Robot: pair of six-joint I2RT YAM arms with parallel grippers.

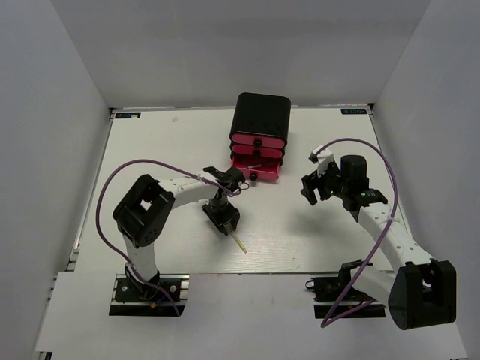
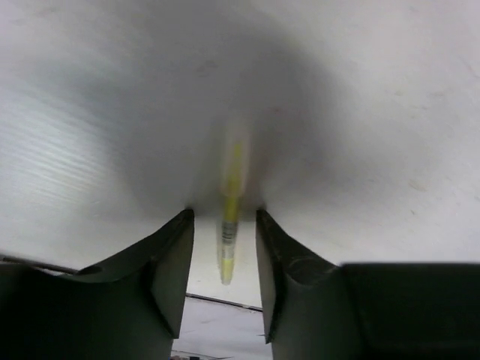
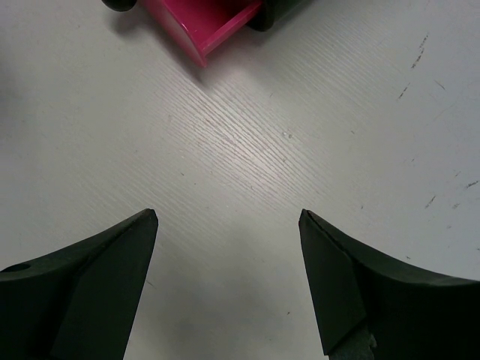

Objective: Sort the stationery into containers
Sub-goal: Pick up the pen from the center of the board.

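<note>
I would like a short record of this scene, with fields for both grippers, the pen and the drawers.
left gripper: open, one finger on each side of the yellow pen, gaps visible
yellow pen: lying on the table
right gripper: wide open, empty, above bare table
cabinet: black, far side, three pink drawers
bottom drawer: pulled out
upper two drawers: shut

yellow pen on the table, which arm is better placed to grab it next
Left. The left gripper is down over the yellow pen, one finger on either side, jaws apart. The right gripper hangs open by the pulled-out pink drawer, away from the pen.
</note>
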